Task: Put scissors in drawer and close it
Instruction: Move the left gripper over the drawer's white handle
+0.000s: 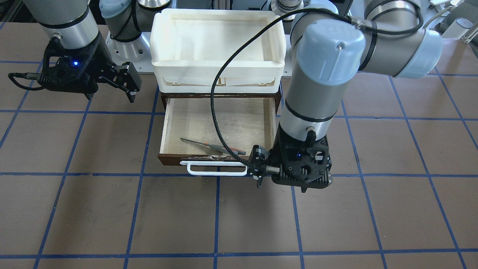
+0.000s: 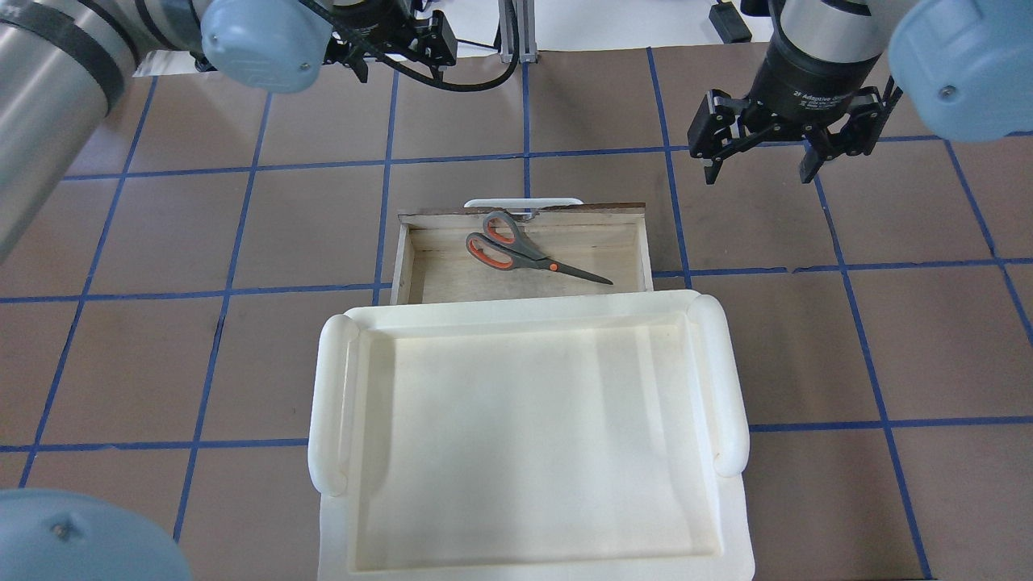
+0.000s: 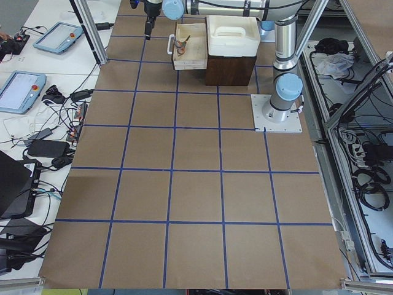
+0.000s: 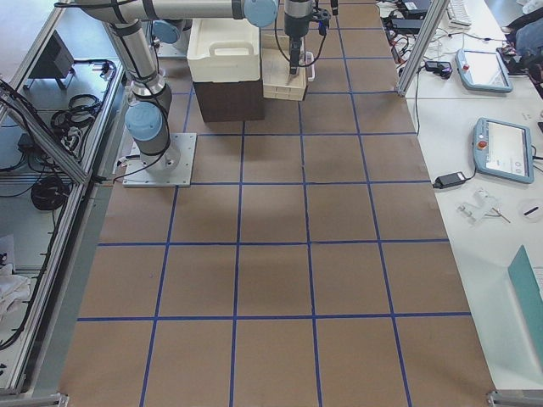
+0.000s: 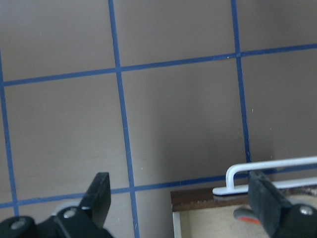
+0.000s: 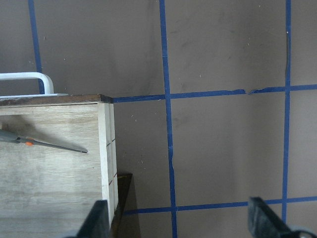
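Note:
The scissors, grey handles lined orange-red, lie flat inside the open drawer, handles toward its dark front, blades pointing to the view's right. In the front view the scissors rest just behind the white bar handle. My left gripper hovers open beside that handle's end, holding nothing. In the left wrist view its spread fingers frame the drawer's front corner and handle. My right gripper hangs open and empty over the table, off the drawer's other side.
A large white plastic tray sits on the dark cabinet that the drawer slides out of. A black cable from the left arm loops over the drawer. The brown table with blue grid lines surrounds the cabinet.

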`<move>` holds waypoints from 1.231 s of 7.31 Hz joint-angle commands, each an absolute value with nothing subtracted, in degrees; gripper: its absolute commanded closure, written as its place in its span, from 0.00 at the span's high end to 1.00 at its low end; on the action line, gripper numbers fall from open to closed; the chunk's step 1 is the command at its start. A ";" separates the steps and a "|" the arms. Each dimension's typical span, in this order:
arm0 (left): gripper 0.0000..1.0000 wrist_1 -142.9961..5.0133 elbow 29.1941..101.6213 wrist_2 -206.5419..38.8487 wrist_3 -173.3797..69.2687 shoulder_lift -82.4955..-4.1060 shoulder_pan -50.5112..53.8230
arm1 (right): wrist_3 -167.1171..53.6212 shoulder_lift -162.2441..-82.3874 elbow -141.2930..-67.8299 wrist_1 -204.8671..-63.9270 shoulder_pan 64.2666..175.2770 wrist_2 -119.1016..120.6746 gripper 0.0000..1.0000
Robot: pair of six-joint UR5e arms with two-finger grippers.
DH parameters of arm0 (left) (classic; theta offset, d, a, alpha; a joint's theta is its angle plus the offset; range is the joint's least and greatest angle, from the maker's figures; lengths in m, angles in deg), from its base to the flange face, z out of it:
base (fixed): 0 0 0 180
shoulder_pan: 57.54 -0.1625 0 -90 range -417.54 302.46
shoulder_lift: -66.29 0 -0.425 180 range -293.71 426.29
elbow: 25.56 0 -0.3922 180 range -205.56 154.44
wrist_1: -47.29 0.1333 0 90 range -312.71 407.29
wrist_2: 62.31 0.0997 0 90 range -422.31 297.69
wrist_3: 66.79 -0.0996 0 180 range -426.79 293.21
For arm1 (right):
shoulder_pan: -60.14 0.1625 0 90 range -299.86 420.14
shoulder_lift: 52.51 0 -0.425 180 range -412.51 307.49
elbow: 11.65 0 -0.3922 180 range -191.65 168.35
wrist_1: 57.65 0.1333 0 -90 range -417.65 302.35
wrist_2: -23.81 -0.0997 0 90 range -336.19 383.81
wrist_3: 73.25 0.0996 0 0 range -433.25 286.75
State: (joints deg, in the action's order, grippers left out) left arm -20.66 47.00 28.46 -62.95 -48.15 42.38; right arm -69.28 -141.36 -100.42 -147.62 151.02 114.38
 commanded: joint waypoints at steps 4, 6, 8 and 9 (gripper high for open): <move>1.00 -19.49 47.64 29.26 -60.45 -58.16 47.91 | -70.52 -141.37 -100.51 -148.09 150.76 114.51 1.00; 1.00 -20.73 48.09 27.96 -62.74 -57.99 48.02 | -70.52 -141.37 -100.51 -148.26 150.76 114.51 1.00; 1.00 -22.83 48.35 27.43 -67.10 -57.98 47.76 | -70.52 -141.37 -100.51 -148.44 150.67 114.51 1.00; 1.00 -22.94 48.35 26.12 -67.75 -58.07 47.75 | -70.61 -141.37 -100.51 -148.09 150.67 114.60 1.00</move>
State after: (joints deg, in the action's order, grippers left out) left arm -22.16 48.29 27.32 -65.80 -58.03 47.83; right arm -70.55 -141.36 -100.49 -148.19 150.70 114.55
